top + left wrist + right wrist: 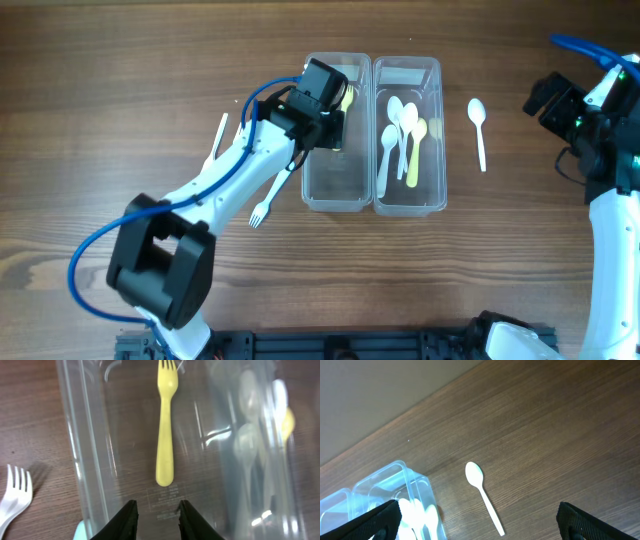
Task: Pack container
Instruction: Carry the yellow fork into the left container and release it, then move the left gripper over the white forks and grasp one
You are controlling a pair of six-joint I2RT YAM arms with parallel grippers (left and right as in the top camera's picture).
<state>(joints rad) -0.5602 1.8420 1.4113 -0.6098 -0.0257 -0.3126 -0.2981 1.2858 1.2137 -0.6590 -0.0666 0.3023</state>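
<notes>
A dark brown table (120, 80) is seen, matte, with wood grain running lengthwise. Past its far edge, in the right wrist view, only a plain pale grey surface is shown; nothing more of the room can be made out.

Two clear plastic tubs are set side by side near the middle, long walls touching. Both are rectangular, with rounded corners and glossy, thin walls. In the left tub (335, 185) one yellow fork (164, 425) is laid flat on the floor, smooth plastic, tines toward the far end. In the right tub (410, 198) a cluster of spoons (390, 140) is piled, mostly white with one yellow, bowls toward the far end.

Now the left gripper (157, 506): it is held over the left tub, just behind the fork's handle. Its black fingers are parted and nothing is gripped between them.

Out on the bare wood, a light blue fork (265, 203) is left just beside the left tub, lying at a slant. A white spoon (479, 130) is laid near the right tub, not touching it.

The right gripper (479, 510) is raised well off to the side, its fingers spread wide at the frame's lower corners and nothing held.
</notes>
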